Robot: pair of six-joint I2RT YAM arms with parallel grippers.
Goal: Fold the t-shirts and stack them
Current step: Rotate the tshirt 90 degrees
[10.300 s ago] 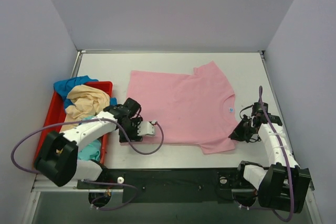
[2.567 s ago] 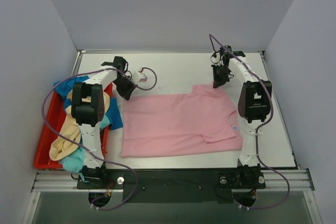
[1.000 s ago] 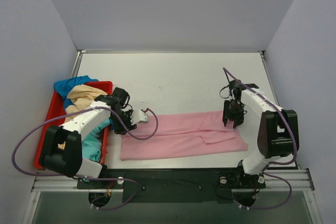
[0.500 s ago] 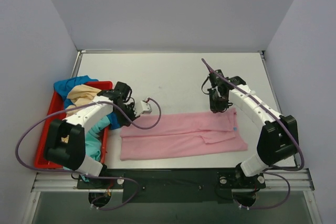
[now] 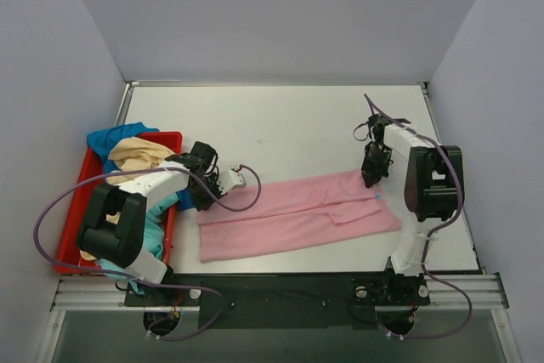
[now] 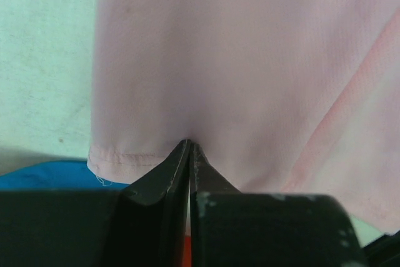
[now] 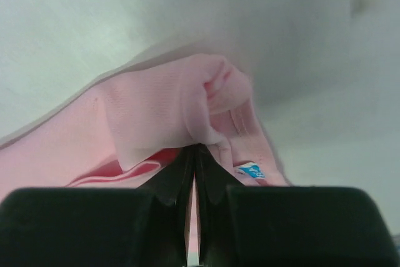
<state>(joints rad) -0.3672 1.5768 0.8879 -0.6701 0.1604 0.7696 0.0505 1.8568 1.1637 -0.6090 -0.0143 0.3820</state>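
The light pink t-shirt (image 5: 289, 218) lies folded into a long narrow strip across the near part of the table, tilted up toward the right. At the strip's left end my left gripper (image 5: 205, 199) is shut on the cloth; the left wrist view shows its tips (image 6: 189, 146) pinching the pink t-shirt (image 6: 219, 60) just above the stitched hem. My right gripper (image 5: 371, 178) is shut on the strip's right end by the collar. In the right wrist view its tips (image 7: 195, 149) hold a bunched fold of the pink t-shirt (image 7: 156, 110), next to a small blue label (image 7: 251, 171).
A red tray (image 5: 71, 218) stands at the left table edge with a cream-yellow t-shirt (image 5: 136, 155), a blue one (image 5: 110, 136) and a teal one (image 5: 153, 229) heaped in it. Grey walls enclose the white table (image 5: 280, 125) on three sides.
Both grippers have shut on the pink strip's far edge. The right end has moved slightly farther back, so the strip now lies tilted.
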